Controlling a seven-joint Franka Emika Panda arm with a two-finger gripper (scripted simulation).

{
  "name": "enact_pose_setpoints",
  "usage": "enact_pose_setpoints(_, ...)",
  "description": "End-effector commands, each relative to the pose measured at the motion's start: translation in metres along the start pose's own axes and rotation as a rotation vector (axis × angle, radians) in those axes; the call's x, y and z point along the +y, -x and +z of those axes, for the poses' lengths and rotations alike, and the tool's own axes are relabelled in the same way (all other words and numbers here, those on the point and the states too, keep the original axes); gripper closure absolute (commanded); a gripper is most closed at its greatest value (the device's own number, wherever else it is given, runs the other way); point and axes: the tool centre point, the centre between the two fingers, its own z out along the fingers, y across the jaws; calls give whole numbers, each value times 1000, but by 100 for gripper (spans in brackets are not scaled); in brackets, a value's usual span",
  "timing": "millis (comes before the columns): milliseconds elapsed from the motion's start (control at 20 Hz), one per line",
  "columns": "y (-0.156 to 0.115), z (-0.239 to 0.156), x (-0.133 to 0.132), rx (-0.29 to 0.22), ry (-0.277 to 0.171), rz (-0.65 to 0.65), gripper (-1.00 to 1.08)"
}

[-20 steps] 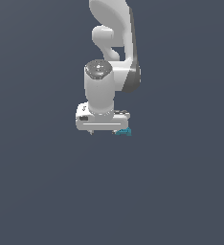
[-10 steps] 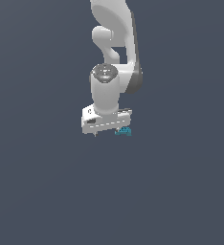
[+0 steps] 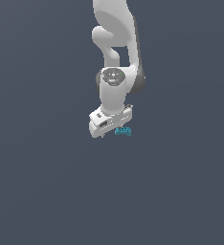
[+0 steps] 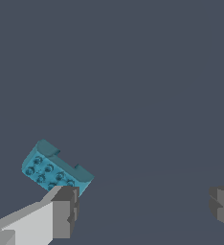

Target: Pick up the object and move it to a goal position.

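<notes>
The object (image 4: 54, 168) is a small teal-blue studded block lying on the grey floor. In the exterior view the object (image 3: 123, 131) peeks out just below the white hand, toward that view's right. My gripper (image 4: 145, 210) is open, its two grey fingers wide apart. One fingertip (image 4: 66, 210) sits right beside the block's edge; the block lies outside the gap, not between the fingers. From outside, the gripper (image 3: 106, 128) hangs low over the floor under the white arm, which hides most of the fingers.
A plain dark grey floor (image 3: 47, 191) fills both views. The white arm (image 3: 115, 38) rises from the hand toward the top of the exterior view. No other objects show.
The hand has rotated about its vertical axis and shifted slightly toward the exterior view's right. The teal block has stayed in place beneath it.
</notes>
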Motion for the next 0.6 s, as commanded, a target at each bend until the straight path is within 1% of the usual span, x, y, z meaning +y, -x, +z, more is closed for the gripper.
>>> enact_pose_setpoints(0,1,5,-8,0,0,-84,-92)
enact_pose_setpoints(550,8,26,-44,2,-5,-450,-92)
